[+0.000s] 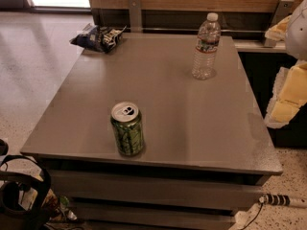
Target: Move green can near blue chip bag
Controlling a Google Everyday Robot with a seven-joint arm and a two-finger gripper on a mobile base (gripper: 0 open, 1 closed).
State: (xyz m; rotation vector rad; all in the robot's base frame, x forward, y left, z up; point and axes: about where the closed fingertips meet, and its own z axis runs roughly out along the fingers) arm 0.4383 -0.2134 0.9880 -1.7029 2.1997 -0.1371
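Green can (127, 129) stands upright on the grey table (192, 128), near-left, close to the near edge. Gripper (276, 68) hangs off the table's right side (mid-depth), yellow fingers (288, 97) spread apart, holding nothing. Water bottle (206, 46) upright, far right. Blue chip bag (98, 36) lies at the far-left corner, well apart from the can.

Green can (127, 129), near the desk's front edge: dark green, pale yellow-green squiggle pattern, silver top. Blue chip bag (98, 36), far-left corner: glossy dark blue, white and black markings. Bottle (206, 47), toward the far-right corner: clear, white cap, dark label band. Desk (168, 104): plain grey. Gripper (288, 97), beyond the right edge: pale yellow and white.
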